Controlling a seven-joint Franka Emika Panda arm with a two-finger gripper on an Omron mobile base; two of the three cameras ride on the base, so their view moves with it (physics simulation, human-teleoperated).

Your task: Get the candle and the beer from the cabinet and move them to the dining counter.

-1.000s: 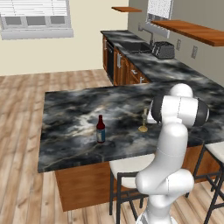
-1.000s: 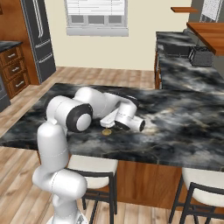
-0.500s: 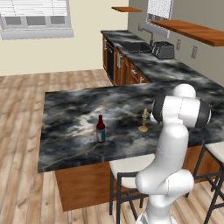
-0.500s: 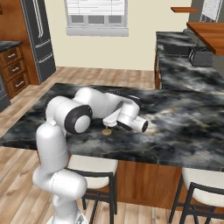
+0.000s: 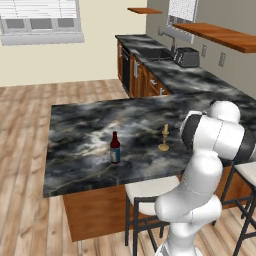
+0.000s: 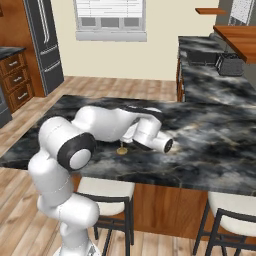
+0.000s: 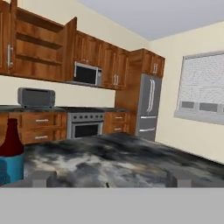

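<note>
The beer (image 5: 115, 148), a dark bottle with a blue label, stands upright on the dining counter (image 5: 90, 125). The candle (image 5: 164, 138) in its brass holder stands to its right, just in front of my arm. In the right base view my forearm stretches over the counter above the candle's base (image 6: 121, 150). In the hand view my gripper (image 7: 111, 179) is open low over the marbled top with nothing between its fingertips (image 7: 43, 177); the beer (image 7: 11, 153) is close at the left edge. Across the room the cabinet (image 7: 39, 43) has its door open and bare shelves.
Stools (image 5: 150, 192) stand along the near side of the island. A second marbled counter with sink and toaster (image 5: 186, 57) runs along the right wall. Microwave (image 7: 87, 74), stove (image 7: 85, 124) and fridge (image 7: 148, 107) line the far wall under the cabinets.
My wrist has drifted slightly to the right over the counter. The beer and the candle stand where they were.
</note>
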